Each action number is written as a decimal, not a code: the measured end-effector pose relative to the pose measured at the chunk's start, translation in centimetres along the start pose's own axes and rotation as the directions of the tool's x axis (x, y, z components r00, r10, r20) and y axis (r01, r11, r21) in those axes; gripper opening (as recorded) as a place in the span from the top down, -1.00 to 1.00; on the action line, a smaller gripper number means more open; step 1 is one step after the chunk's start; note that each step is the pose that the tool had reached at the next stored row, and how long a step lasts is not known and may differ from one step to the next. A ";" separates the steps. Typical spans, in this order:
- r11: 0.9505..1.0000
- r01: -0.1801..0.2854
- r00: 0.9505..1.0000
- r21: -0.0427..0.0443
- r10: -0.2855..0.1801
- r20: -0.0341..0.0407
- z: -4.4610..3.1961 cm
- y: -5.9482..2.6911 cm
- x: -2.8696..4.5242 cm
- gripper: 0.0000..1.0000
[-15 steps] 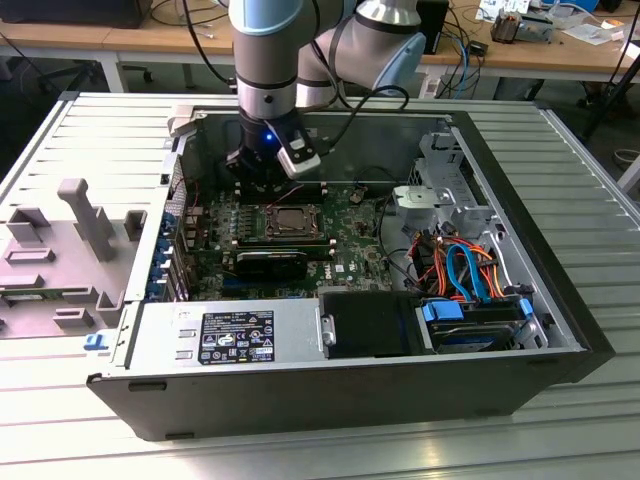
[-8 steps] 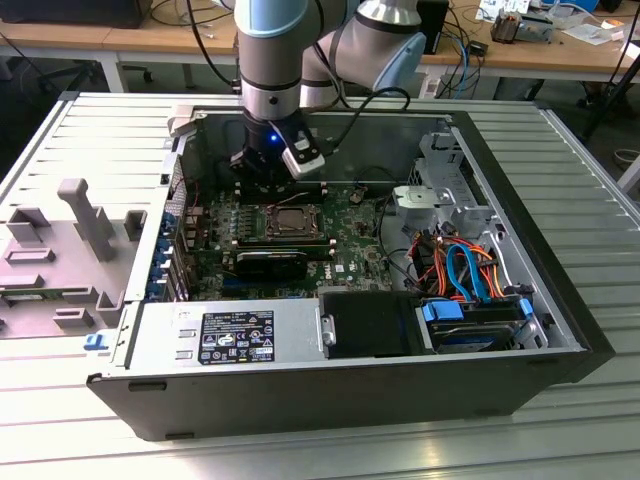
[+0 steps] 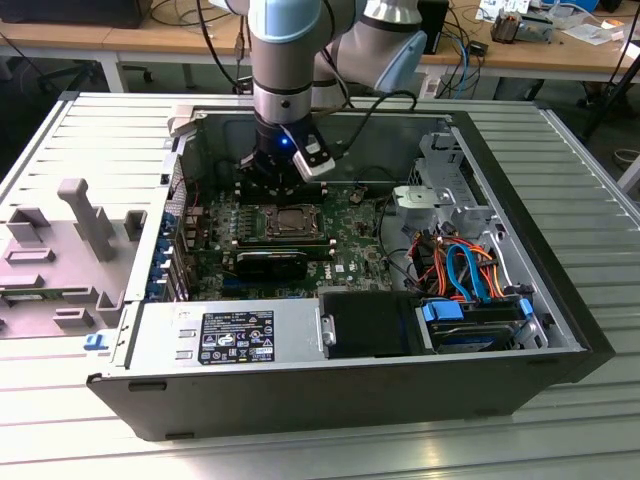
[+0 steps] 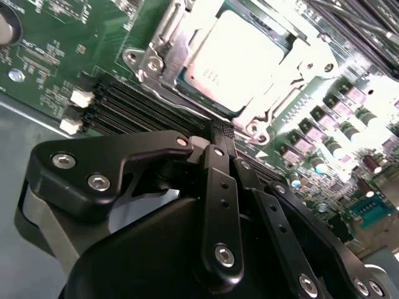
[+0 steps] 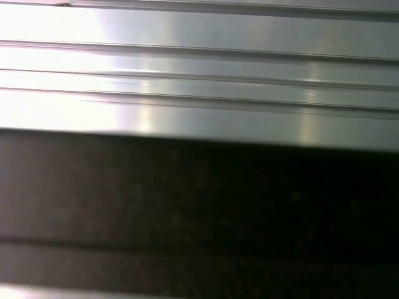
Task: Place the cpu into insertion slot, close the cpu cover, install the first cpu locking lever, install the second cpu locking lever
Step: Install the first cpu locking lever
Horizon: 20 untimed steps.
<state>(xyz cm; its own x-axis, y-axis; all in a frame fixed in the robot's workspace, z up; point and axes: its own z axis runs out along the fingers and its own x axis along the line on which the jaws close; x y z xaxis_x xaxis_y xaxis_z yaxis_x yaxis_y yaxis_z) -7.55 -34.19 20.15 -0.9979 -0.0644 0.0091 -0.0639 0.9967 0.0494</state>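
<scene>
The cpu (image 4: 240,59), a square chip with a bright silver top, sits in the insertion slot (image 4: 134,59) on the green board. The silver cpu cover (image 4: 274,106) lies flat around it as a frame. My gripper (image 4: 222,132) is shut, its black fingertips pressed together with nothing between them, just beside the socket's edge. In the exterior view the gripper (image 3: 272,185) hangs low over the board just behind the cpu (image 3: 291,220). Whether the locking levers are latched is not clear.
The board lies inside an open black computer case (image 3: 500,385) on a ribbed metal table (image 5: 199,75). A power supply (image 3: 225,335), a drive bay with orange and blue cables (image 3: 465,275) and dark memory slots (image 4: 143,106) crowd the socket. A grey fixture (image 3: 85,215) stands at the exterior view's left.
</scene>
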 end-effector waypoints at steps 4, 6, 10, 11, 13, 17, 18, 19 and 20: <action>1.000 0.000 1.000 0.001 0.000 0.000 0.09 -0.03 -0.44 0.79; 1.000 0.000 1.000 0.001 0.000 0.000 0.08 -0.04 -0.63 0.79; 1.000 0.000 1.000 0.001 0.000 0.000 0.07 0.09 -0.84 0.79; 1.000 0.000 1.000 0.001 0.000 0.000 0.07 0.20 -0.85 0.79; 1.000 0.000 1.000 0.000 0.000 0.000 0.09 0.44 -0.87 0.79; 1.000 0.000 1.000 -0.002 0.000 0.001 -0.20 0.66 -0.90 0.79; 1.000 0.000 1.000 0.000 0.000 0.000 -0.39 0.65 -0.89 0.79; 1.000 0.000 1.000 0.000 0.000 0.000 -0.45 0.63 -0.88 0.79; 1.000 0.000 1.000 0.000 0.000 0.000 -0.48 0.58 -0.87 0.79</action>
<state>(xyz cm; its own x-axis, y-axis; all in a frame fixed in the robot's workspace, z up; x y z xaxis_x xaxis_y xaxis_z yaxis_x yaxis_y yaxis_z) -6.72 -33.58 20.65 -0.9979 -0.0644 0.0088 -0.0639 0.9967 0.0496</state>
